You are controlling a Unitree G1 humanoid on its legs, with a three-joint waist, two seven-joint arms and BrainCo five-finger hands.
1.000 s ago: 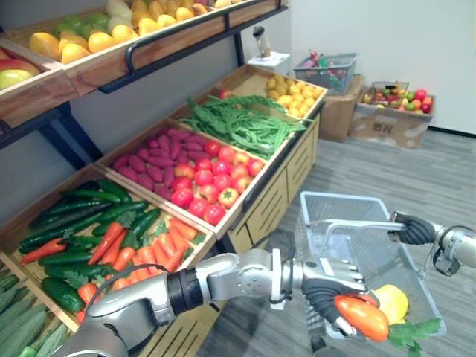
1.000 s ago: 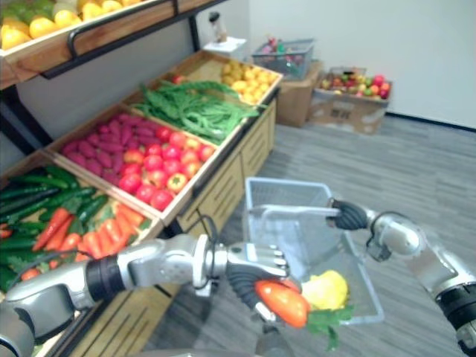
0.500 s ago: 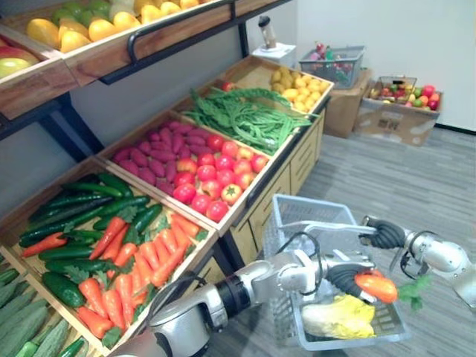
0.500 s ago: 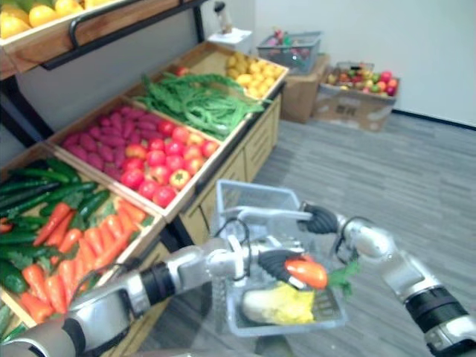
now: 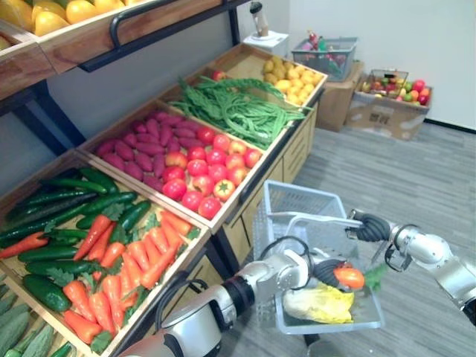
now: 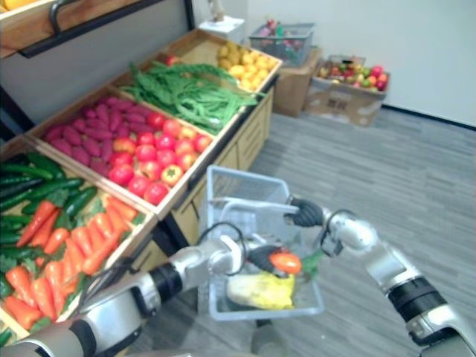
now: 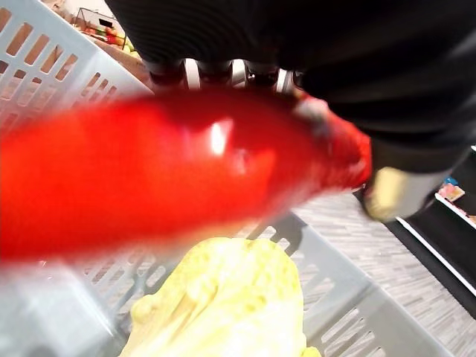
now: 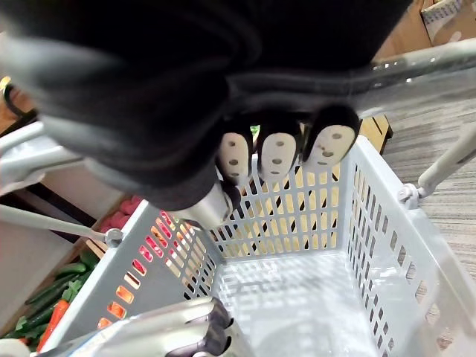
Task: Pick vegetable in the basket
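The left hand (image 5: 327,271) has carried the carrot (image 5: 349,278) from the near rim of the basket (image 5: 297,202) in over its middle, where it now hangs just above the yellow cabbage (image 5: 320,305).

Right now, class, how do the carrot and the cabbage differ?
The carrot is orange-red and smooth; the cabbage is pale yellow and leafy. The carrot is held in the left hand, above the basket floor; the cabbage lies on it. The cabbage looks bulkier. Both are vegetables at the basket the right hand carries.

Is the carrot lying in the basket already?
No, the left hand grips the carrot above the cabbage in the basket.
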